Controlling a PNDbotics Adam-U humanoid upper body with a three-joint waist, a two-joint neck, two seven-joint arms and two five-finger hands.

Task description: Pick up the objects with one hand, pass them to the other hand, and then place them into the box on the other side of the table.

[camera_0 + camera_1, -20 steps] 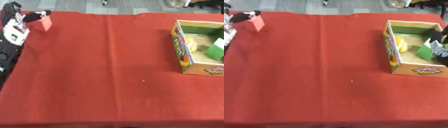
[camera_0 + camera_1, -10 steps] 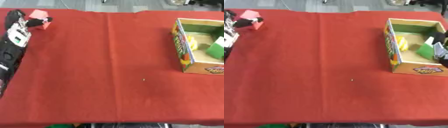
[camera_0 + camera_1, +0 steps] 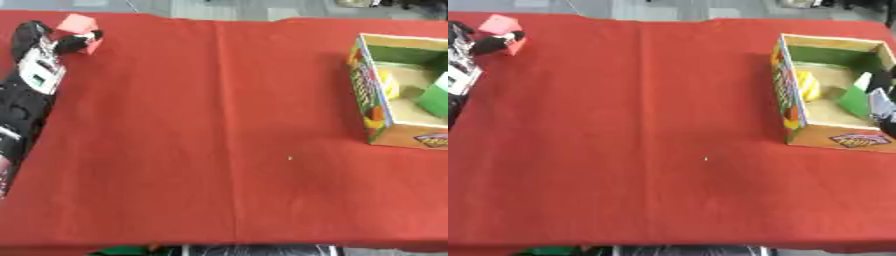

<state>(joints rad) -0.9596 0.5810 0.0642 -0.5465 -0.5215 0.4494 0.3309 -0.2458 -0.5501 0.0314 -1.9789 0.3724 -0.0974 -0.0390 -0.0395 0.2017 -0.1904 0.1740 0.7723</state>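
Left eye view: the robot's left hand (image 3: 54, 45) sits at the far-left corner of the red tablecloth (image 3: 219, 125), at about ten o'clock from the table's middle. Its dark fingers (image 3: 80, 39) are curled against the small pink-red block with flat faces (image 3: 79, 25), which sits flat on a face. The block lies just beyond the palm, toward one o'clock from it, touching the fingertips.

Across the table, at about three o'clock, stands the open cardboard box with colourful printed sides (image 3: 785, 95). Inside it lie a yellow object (image 3: 808, 85) and a green wedge-shaped block (image 3: 853, 97). In the right eye view the right hand (image 3: 882, 102) shows only as a dark sliver at the box's right edge, touching or just beside the green wedge; its fingers cannot be made out.

The block and the box are well apart, at opposite ends of the table's long axis. The left hand is by far the nearer to the block, so the pickup looks to be its job, with the hand-over likely toward the middle.
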